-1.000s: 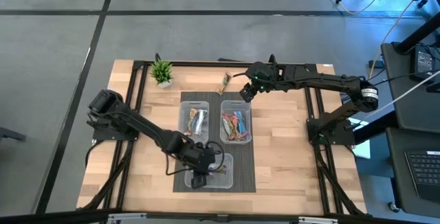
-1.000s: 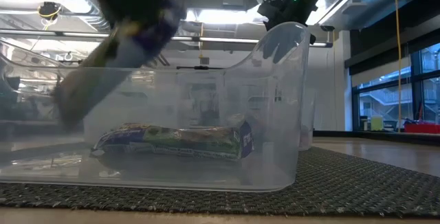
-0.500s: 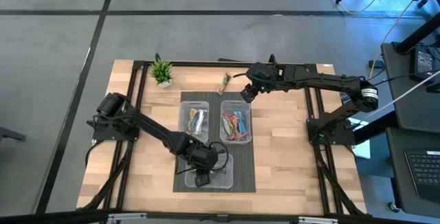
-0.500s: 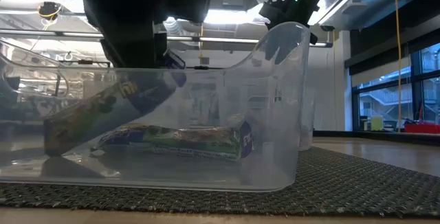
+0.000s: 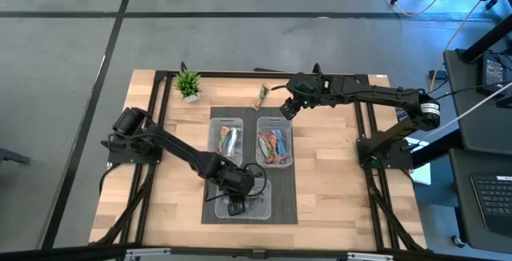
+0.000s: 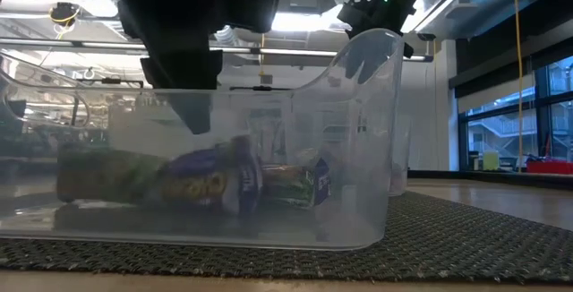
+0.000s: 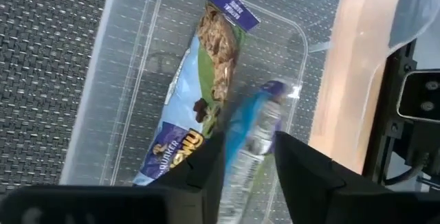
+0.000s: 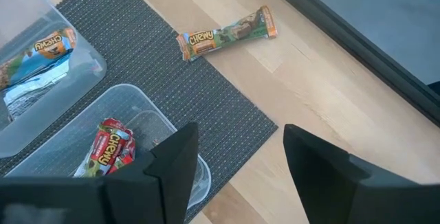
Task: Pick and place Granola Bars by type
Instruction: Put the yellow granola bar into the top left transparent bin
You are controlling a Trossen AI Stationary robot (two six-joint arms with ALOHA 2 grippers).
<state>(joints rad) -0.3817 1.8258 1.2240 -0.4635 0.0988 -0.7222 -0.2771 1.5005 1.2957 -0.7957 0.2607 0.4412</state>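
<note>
My left gripper [image 7: 251, 172] hangs open over the near clear bin [image 5: 262, 205]; in the low view [image 6: 192, 104] it stands above the bin's floor. Two blue-white granola bars are in that bin: one [image 6: 183, 180] in front, still dropping, the other [image 6: 300, 184] lying behind it. In the left wrist view the front bar [image 7: 253, 138] is blurred just beyond my fingertips, beside the lying one [image 7: 206, 93]. My right gripper [image 8: 244, 162] is open, hovering above the mat's far edge, near a brown-tan-orange bar [image 8: 227, 35] lying flat on the wood [image 5: 261, 95].
Two more clear bins sit on the dark mat [image 5: 284, 205]: the far-left one [image 5: 226, 139] holds tan-blue and silver-white bars, the far-right one [image 5: 274, 145] holds red bars [image 8: 110, 148]. A small green plant [image 5: 189, 83] stands at the far left of the table. Bare wood lies on both sides of the mat.
The blue-white bar that my left gripper held tilted above the near bin has gone down into the bin and dropped from the fingers. It is still dropping to the bin's floor by the other bar. My right arm has kept still.
</note>
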